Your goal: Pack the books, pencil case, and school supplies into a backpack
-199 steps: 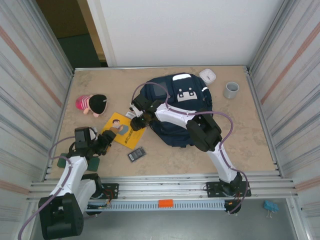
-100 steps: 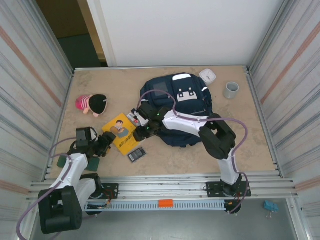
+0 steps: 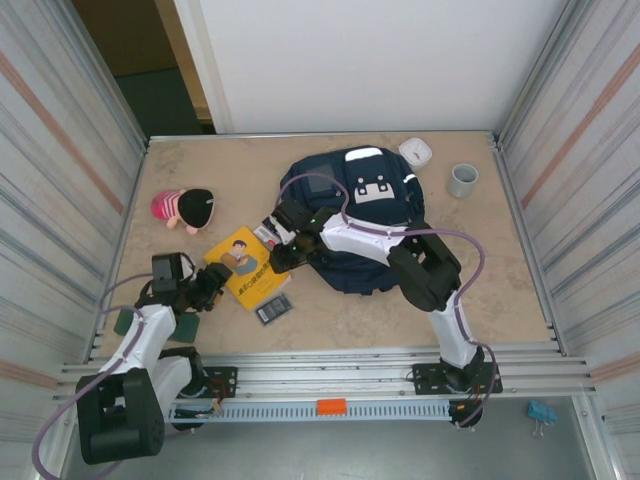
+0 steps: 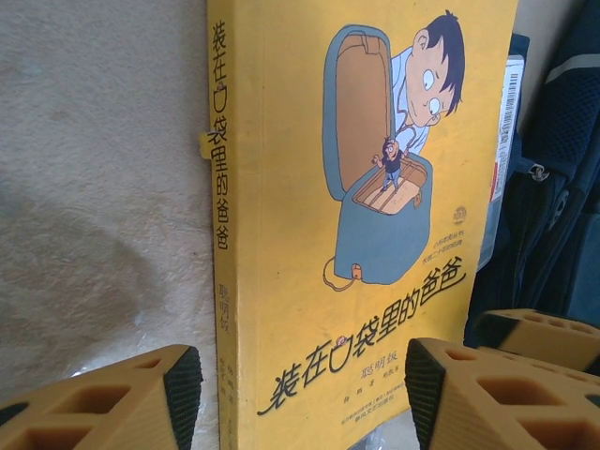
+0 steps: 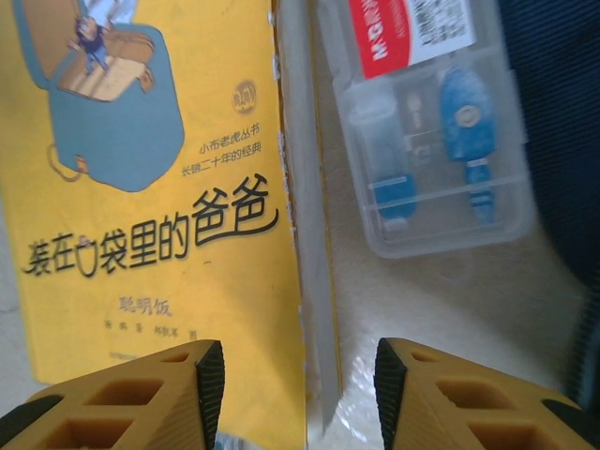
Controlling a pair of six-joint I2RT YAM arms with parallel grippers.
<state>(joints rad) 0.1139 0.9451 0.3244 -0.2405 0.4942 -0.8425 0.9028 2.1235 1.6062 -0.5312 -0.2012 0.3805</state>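
**Inspector:** What was the largest item, and where did it lie?

**Assessor:** The backpack (image 3: 355, 215) lay flat at the middle of the table (image 3: 500, 260), toward the far edge. The right arm reached across its near-left side.

**Inspector:** And the books?

**Assessor:** The yellow book (image 3: 248, 262) lay cover up, just left of the backpack. A dark green book (image 3: 123, 322) sat near the front-left corner, partly hidden under the left arm.

**Inspector:** State of the grippers?

**Assessor:** The left gripper (image 4: 305, 384) hung over the yellow book's near-left edge. Its jaws stood well apart and nothing was held between them. The right gripper (image 5: 300, 380) hung over the book's opposite long edge, toward the backpack. Its jaws were also parted, straddling that edge without gripping it.

**Inspector:** The smaller supplies?

**Assessor:** The clear packet (image 5: 441, 141) with the red mark lay between the yellow book and the backpack, against the dark fabric. The black rectangle (image 3: 273, 309) with the grey panel lay just beside the book's near corner, untouched by either gripper.
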